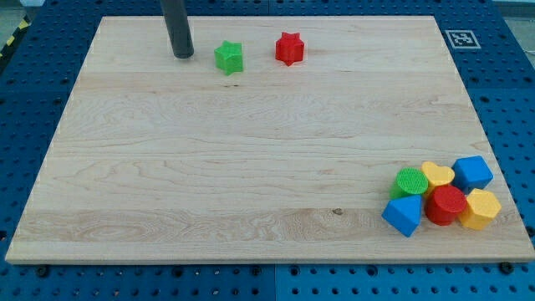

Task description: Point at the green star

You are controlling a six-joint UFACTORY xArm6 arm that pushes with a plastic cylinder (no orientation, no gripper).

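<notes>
Green and six-pointed-looking, the green star (228, 58) sits near the view's top of the wooden worktop (251, 167), just to the view's right of my tip (184, 55) and close to it, though a strip of bare wood shows between the two, so they are apart rather than touching. As a judgement, the pointing is nearly or already done: my tip stands beside the star with nothing between them, and at most a short slide toward the view's right would bring it closer. Pushing further would risk shoving the star, which seems small and light and likely to slide easily.

The star looks like a chunky block with blunt points, bright green on top with darker sides, lying flat and intact.

There are no jaws on this arm, only the dark rod, so nothing is held and there is no opening to report.

Farther to the view's right of my tip, past the green star, rests a red star (289, 48), apart from the green one. Well away, toward the view's bottom right, a tight cluster gathers: a green cylinder (410, 181), a yellow heart (437, 174), a blue cube (473, 171), a red cylinder (446, 204), a yellow block (481, 209) and a blue block (404, 214).
</notes>
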